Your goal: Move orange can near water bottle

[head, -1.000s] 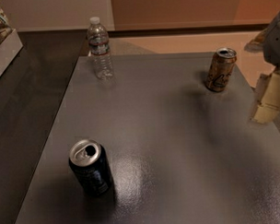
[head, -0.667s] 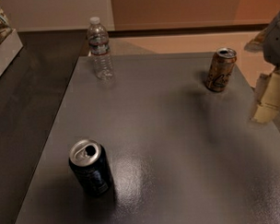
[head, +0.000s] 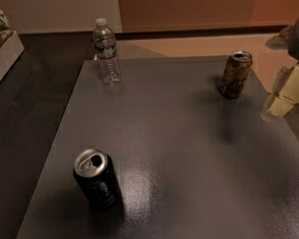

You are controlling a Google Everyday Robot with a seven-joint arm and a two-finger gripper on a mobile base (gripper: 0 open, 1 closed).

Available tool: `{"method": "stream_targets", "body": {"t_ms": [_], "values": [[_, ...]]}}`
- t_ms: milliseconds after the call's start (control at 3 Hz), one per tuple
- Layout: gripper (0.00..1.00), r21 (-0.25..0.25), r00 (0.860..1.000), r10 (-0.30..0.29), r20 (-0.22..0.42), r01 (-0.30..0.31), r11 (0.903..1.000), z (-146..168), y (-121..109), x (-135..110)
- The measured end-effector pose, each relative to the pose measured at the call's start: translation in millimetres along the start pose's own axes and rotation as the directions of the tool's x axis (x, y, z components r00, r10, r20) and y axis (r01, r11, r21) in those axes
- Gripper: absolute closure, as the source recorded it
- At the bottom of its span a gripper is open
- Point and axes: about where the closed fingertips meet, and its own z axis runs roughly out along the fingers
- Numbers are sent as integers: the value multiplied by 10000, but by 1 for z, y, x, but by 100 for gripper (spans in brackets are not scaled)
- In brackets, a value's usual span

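While tool hangs right: two cans, one bottle.

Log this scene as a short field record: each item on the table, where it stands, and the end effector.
orange can: standing, far right of the table
water bottle: standing, far left corner, well apart from the orange can
dark can: standing, near left, top opened
end effector: right edge of view, beside the orange can, not touching it
task status: orange can not yet near water bottle
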Motion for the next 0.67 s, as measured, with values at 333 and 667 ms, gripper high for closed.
{"method": "stream_targets", "body": {"t_ms": [333, 667], "values": [[0, 121, 9956, 496, 791, -507, 9986, 10, -30, -2], [0, 213, 9802, 1051, 1678, -1102, 9937, 27, -64, -6]]}}
